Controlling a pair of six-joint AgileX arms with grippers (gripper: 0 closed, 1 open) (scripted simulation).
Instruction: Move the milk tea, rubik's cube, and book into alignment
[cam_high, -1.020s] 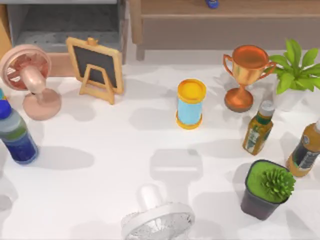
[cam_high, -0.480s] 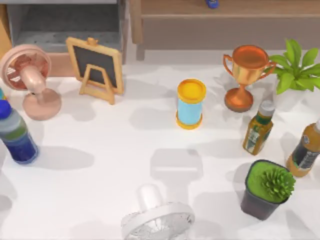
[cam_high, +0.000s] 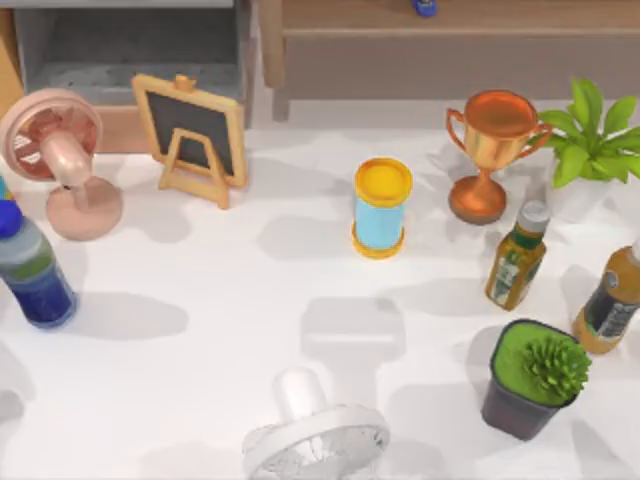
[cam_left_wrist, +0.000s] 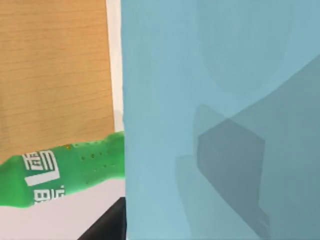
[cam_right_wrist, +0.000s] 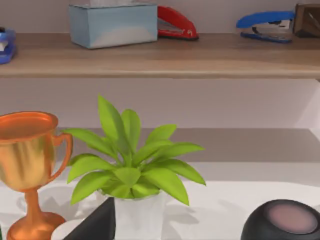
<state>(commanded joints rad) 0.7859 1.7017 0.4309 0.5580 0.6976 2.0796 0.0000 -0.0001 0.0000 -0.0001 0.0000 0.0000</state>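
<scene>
The milk tea and the rubik's cube are out of view. The left wrist view faces the book's broad pale-blue flat surface (cam_left_wrist: 220, 120), with a green bottle (cam_left_wrist: 60, 175) lying beside it under a wooden panel (cam_left_wrist: 52, 70). A dark wedge (cam_left_wrist: 107, 225) of the left arm's own hardware cuts in at that view's edge. The right wrist view looks over the table's far right toward a leafy plant in a white pot (cam_right_wrist: 132, 170) and a copper trophy (cam_right_wrist: 27, 165). A similar dark wedge (cam_right_wrist: 95, 225) sits at that view's edge.
A blue cylinder with yellow caps (cam_high: 381, 207) stands mid-table. Around it are a small chalkboard easel (cam_high: 190, 135), a pink fan (cam_high: 60, 160), a blue bottle (cam_high: 32, 270), a white fan (cam_high: 315, 440), a trophy (cam_high: 490, 150), two bottles (cam_high: 517, 258) and a potted succulent (cam_high: 535, 378).
A faint shadow at the table's front left corner has shrunk slightly. No object on the table has moved.
</scene>
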